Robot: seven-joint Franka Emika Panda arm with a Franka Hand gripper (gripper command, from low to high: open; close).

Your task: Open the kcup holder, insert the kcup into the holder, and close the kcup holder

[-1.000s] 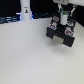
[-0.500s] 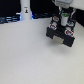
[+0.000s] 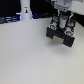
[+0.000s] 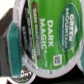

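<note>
kcup holder (image 3: 61, 36) under tool (image 3: 62, 21); kcup (image 4: 50, 37) fills wrist view

A pale, off-white table (image 3: 27, 55) fills most of the exterior view, its surface plain and matte, with a soft grey shadow spreading across it toward five o'clock. At about one o'clock the kcup holder (image 3: 62, 36), a black boxy unit, sits directly on the tabletop. At about eleven o'clock, near the table's far edge, a tall white bottle-like object (image 3: 25, 11) with a dark mark stands upright, well apart from the holder. The picture is too blurred to tell finer details of either.
</note>
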